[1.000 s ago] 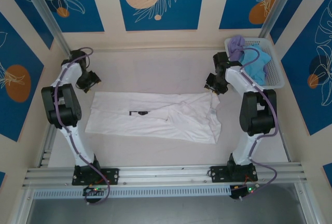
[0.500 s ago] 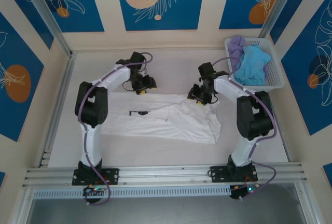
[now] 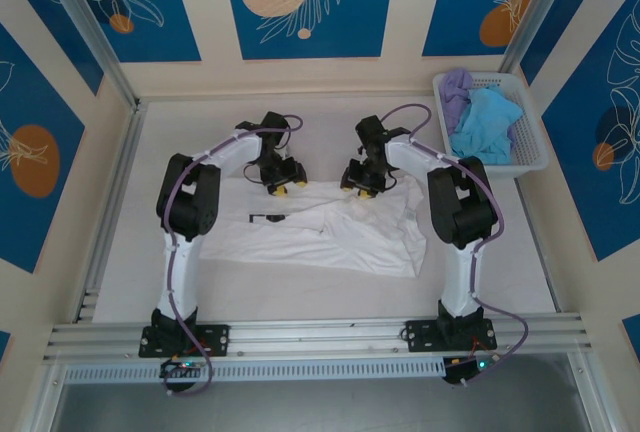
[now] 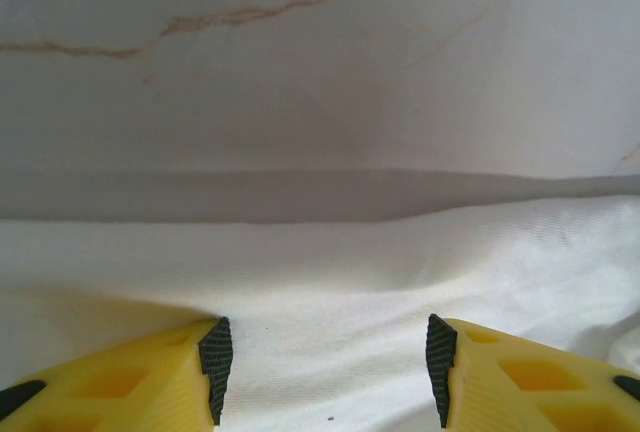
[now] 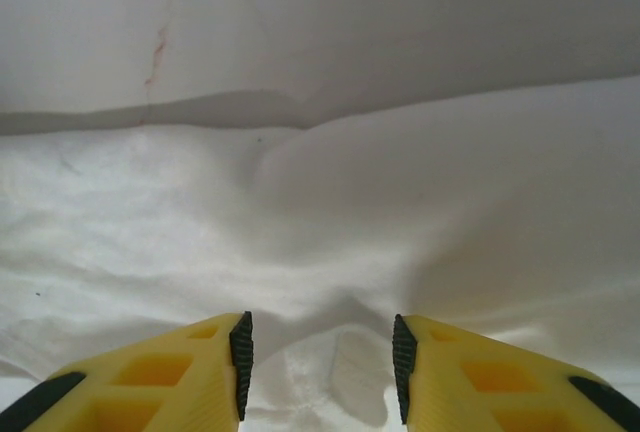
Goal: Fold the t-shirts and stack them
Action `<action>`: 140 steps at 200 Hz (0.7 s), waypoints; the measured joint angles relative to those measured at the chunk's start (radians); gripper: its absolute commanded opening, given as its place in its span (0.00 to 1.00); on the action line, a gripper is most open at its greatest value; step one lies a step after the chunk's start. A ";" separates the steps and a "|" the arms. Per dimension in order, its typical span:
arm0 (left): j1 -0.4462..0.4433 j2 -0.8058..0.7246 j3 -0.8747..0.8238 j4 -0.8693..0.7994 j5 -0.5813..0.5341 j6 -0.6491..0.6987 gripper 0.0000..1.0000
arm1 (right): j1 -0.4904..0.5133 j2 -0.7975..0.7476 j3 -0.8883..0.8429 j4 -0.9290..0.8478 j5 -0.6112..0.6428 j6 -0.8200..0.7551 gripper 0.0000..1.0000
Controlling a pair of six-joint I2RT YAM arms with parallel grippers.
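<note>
My left claw (image 3: 277,184) sits low at the far edge of the white shirt (image 3: 300,237), left of centre. In the wrist view its yellow fingers (image 4: 150,382) are spread. White cloth lies under and between them, with no pinch that I can see, and there's bare bench (image 4: 320,72) past the hem. The shirt lies spread across mid-bench, long side running left to right, wrinkled, with its right end reaching nearer to me. It has a small dark mark (image 3: 265,218) left of middle, just on the near side of the left claw. My right claw (image 3: 358,184) is at the same far edge, right of centre, near the left one but apart. Its fingers (image 5: 480,382) are spread too, over a rumpled hump of white cloth; I can't tell if the tips touch it. In the far right corner is a white basket (image 3: 530,147) with the blue shirt (image 3: 487,124) heaped inside and the lavender shirt (image 3: 456,85) bunched at its far left corner. Both are well apart from the white shirt.
</note>
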 measured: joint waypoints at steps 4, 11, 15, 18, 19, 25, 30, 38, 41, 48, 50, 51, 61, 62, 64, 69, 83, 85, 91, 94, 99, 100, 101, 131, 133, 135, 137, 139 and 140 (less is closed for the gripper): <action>0.001 0.000 0.000 -0.001 -0.002 0.003 0.57 | 0.002 0.000 0.000 -0.002 0.001 -0.001 0.40; 0.001 0.000 0.001 -0.003 -0.004 0.007 0.57 | 0.004 0.000 0.000 -0.008 0.001 -0.004 0.38; 0.001 0.000 0.001 -0.005 -0.006 0.007 0.57 | 0.005 0.000 0.000 -0.011 0.001 -0.006 0.37; 0.001 0.000 0.001 -0.005 -0.006 0.010 0.57 | 0.006 0.000 0.000 -0.013 0.002 -0.009 0.36; 0.001 0.000 0.001 -0.005 -0.006 0.010 0.57 | 0.006 0.000 0.000 -0.014 0.003 -0.011 0.36; 0.001 0.000 0.001 -0.007 -0.006 0.011 0.57 | 0.006 0.000 0.000 -0.017 0.003 -0.014 0.34; 0.001 0.000 0.001 -0.008 -0.007 0.012 0.57 | 0.008 0.000 0.000 -0.019 0.004 -0.013 0.31; 0.001 0.000 0.001 -0.008 -0.009 0.014 0.57 | 0.008 0.000 -0.001 -0.020 0.004 -0.019 0.27; 0.001 0.000 0.001 -0.008 -0.009 0.015 0.57 | 0.008 0.000 -0.002 -0.019 0.004 -0.018 0.26; 0.001 0.000 0.001 -0.008 -0.010 0.016 0.57 | 0.008 0.000 -0.004 -0.019 0.004 -0.018 0.21; 0.001 0.000 0.001 -0.008 -0.010 0.016 0.57 | 0.008 0.000 -0.005 -0.019 0.004 -0.019 0.20; 0.001 0.000 0.001 -0.008 -0.010 0.017 0.57 | 0.008 0.000 -0.005 -0.019 0.004 -0.021 0.20; 0.001 0.000 0.002 -0.011 -0.012 0.017 0.57 | 0.008 0.000 -0.010 -0.021 0.004 -0.024 0.15; 0.001 0.000 0.002 -0.011 -0.013 0.017 0.57 | 0.008 0.000 -0.011 -0.021 0.004 -0.020 0.15; 0.001 0.000 0.002 -0.011 -0.013 0.017 0.57 | 0.008 0.000 -0.012 -0.022 0.004 -0.021 0.14; 0.001 0.000 0.003 -0.014 -0.014 0.017 0.57 | 0.009 0.000 -0.014 -0.024 0.004 -0.021 0.12; 0.001 0.002 0.007 -0.018 -0.017 0.017 0.57 | 0.010 0.000 -0.015 -0.034 0.004 -0.026 0.08; 0.001 0.003 0.009 -0.018 -0.017 0.017 0.57 | 0.010 -0.001 -0.015 -0.034 0.005 -0.028 0.07; 0.002 0.006 0.013 -0.021 -0.018 0.017 0.57 | 0.011 -0.002 -0.015 -0.036 0.005 -0.027 0.06; 0.002 0.007 0.015 -0.023 -0.018 0.017 0.57 | 0.012 -0.002 -0.015 -0.037 0.005 -0.029 0.06; 0.002 0.008 0.017 -0.024 -0.019 0.017 0.57 | 0.013 -0.003 -0.015 -0.039 0.005 -0.030 0.05; 0.002 0.008 0.018 -0.024 -0.020 0.017 0.57 | 0.013 -0.003 -0.015 -0.039 0.005 -0.029 0.05; 0.002 0.008 0.018 -0.024 -0.020 0.017 0.57 | 0.013 -0.004 -0.015 -0.039 0.005 -0.029 0.05; 0.002 0.010 0.020 -0.026 -0.025 0.018 0.57 | 0.026 -0.024 -0.021 -0.052 0.014 -0.029 0.04; 0.002 0.010 0.020 -0.027 -0.026 0.018 0.57 | 0.027 -0.026 -0.022 -0.054 0.015 -0.029 0.04; 0.002 0.010 0.020 -0.027 -0.026 0.018 0.57 | 0.028 -0.029 -0.022 -0.057 0.016 -0.029 0.04; 0.002 0.010 0.020 -0.027 -0.026 0.018 0.57 | 0.029 -0.031 -0.023 -0.058 0.018 -0.029 0.04; 0.002 0.010 0.020 -0.027 -0.026 0.018 0.57 | 0.031 -0.034 -0.023 -0.061 0.019 -0.029 0.04; 0.002 0.010 0.020 -0.027 -0.026 0.018 0.57 | 0.031 -0.035 -0.023 -0.062 0.019 -0.029 0.04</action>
